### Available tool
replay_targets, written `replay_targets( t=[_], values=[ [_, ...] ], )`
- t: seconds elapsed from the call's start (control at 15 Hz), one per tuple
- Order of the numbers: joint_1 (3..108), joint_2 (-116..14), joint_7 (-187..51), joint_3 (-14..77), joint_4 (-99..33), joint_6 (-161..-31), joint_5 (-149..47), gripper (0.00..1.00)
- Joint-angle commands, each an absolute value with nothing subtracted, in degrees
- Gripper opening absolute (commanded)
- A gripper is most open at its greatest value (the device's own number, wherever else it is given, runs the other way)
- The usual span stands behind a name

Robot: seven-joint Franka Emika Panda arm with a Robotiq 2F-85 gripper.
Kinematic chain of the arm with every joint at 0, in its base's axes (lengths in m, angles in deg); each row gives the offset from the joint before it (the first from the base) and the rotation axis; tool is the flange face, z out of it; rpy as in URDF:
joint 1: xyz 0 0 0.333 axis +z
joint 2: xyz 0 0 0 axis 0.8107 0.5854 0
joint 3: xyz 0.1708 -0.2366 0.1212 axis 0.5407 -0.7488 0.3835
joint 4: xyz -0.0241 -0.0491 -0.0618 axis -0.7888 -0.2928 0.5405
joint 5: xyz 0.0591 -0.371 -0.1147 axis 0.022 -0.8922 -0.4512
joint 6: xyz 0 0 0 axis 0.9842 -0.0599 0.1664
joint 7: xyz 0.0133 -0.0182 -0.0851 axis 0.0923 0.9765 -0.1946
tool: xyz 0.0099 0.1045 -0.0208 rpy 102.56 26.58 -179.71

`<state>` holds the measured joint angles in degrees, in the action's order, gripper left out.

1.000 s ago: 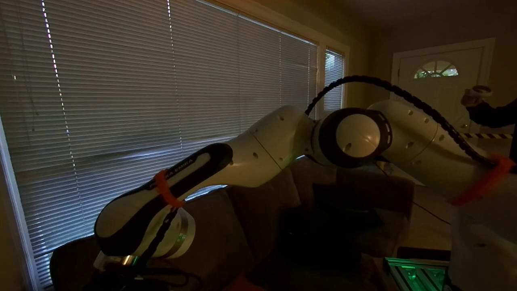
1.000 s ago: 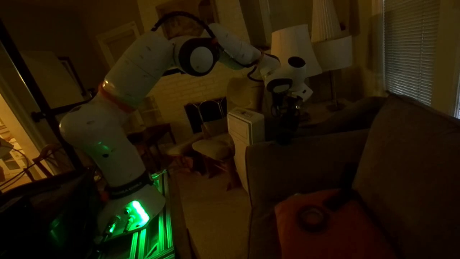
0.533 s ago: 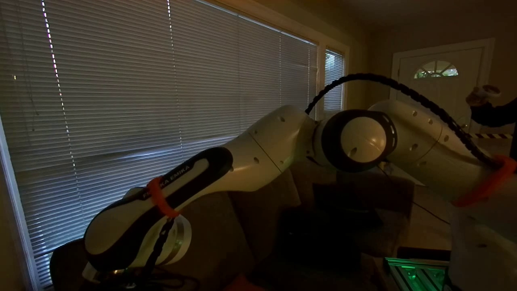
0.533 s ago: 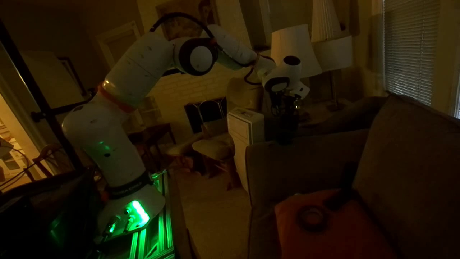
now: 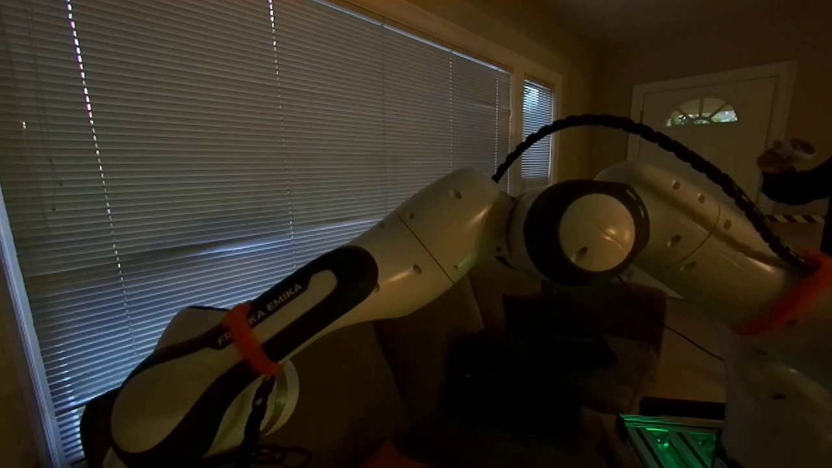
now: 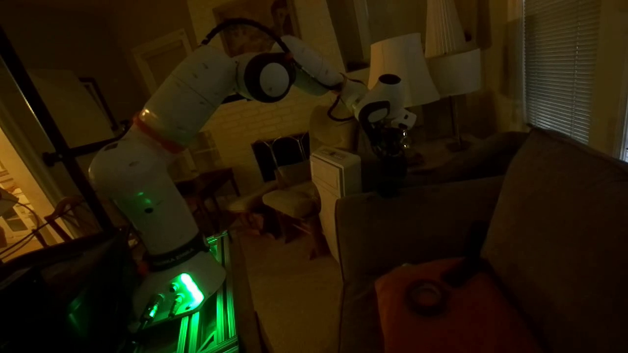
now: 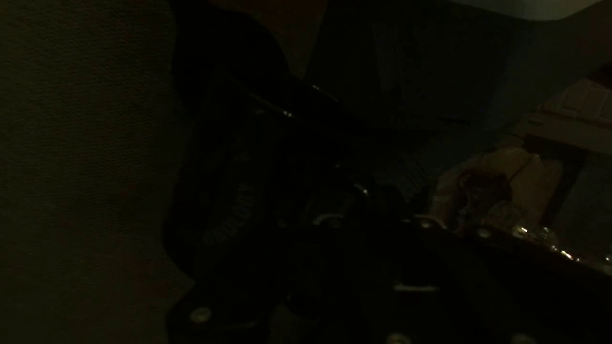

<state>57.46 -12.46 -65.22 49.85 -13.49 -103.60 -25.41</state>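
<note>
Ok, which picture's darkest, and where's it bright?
The wrist view is darkest, nearly black, with tiny glints off screws; in an exterior view, the robot's base glows green while the gripper is lost in shadow; in an exterior view, light leaks through the blinds.

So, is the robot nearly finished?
Not yet, it seems. Done: the gripper is shut. Now: a dark lettered thing shows close to it, too dark to tell if gripped. Left: if it's held, probably setting it down and letting go, since the jaws aren't open.
</note>
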Motion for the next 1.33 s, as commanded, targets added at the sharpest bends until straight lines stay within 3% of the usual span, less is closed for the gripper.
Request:
replay_targets(
  t=[0.0, 1.27],
  values=[
    [59.19, -12.11, -66.00, 48.43, -11.67, -102.97, -27.80, 0.02],
    [64.06, -12.09, -67.65, 44.16, -11.25, -104.11, -37.82, 0.02]
  ],
)
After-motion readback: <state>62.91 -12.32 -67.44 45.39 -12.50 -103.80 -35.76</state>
